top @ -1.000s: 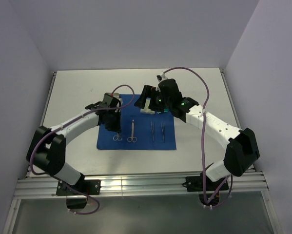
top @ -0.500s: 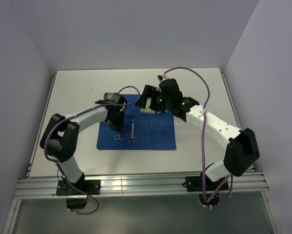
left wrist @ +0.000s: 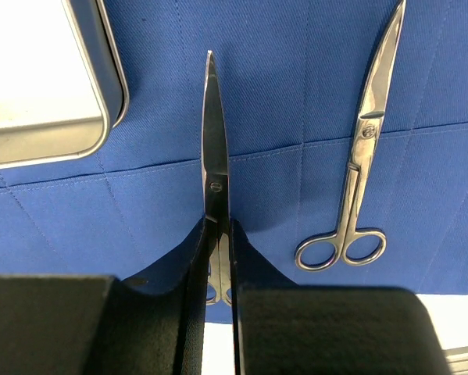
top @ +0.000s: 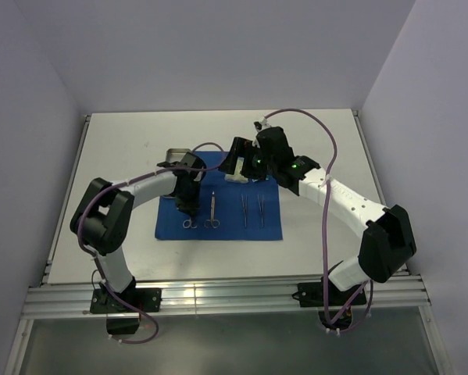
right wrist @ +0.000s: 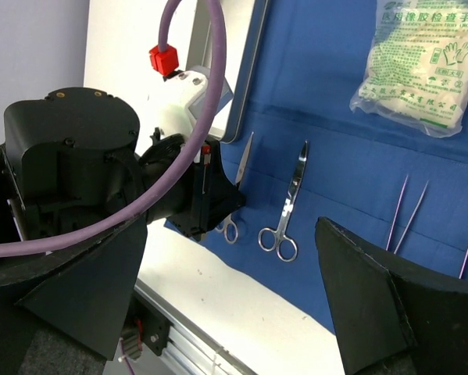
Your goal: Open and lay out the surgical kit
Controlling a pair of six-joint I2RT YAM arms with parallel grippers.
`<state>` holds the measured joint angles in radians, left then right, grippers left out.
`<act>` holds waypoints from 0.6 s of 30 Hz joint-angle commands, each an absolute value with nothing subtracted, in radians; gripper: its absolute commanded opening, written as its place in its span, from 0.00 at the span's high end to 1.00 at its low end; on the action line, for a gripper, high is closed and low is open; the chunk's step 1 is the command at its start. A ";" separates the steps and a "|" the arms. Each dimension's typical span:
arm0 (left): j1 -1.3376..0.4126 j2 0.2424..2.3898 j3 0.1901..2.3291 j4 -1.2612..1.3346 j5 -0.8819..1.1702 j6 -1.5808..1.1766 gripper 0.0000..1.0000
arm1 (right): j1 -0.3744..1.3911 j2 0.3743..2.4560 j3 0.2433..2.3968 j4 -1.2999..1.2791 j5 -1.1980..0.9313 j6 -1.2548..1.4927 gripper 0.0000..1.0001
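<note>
Where the overhead view hides my left gripper (left wrist: 216, 228) beneath its wrist, the left wrist camera shows it pinched nearly shut on the shanks of one scissors (left wrist: 212, 133). These lie flat on the blue cloth (left wrist: 296, 78) between the tray (left wrist: 101, 94) and the second scissors (left wrist: 362, 172). My right gripper (right wrist: 230, 234) gapes wide, holding nothing; its camera alone resolves the print on the packet (right wrist: 421, 66).

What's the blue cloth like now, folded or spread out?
Spread out: the blue cloth lies flat, with scissors and tweezers lying in a row on it.
</note>
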<state>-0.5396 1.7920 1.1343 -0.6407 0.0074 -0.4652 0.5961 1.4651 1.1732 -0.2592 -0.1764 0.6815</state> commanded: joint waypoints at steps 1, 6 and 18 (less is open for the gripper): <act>-0.557 1.798 1.173 -0.646 -0.021 -0.476 0.96 | 0.586 1.460 1.178 -0.247 -0.173 0.666 0.05; -0.558 1.822 1.192 -0.655 -0.018 -0.483 0.95 | 0.584 1.457 1.177 -0.250 -0.175 0.664 0.04; -0.558 1.847 1.209 -0.666 -0.012 -0.488 0.80 | 0.577 1.453 1.173 -0.252 -0.183 0.661 0.05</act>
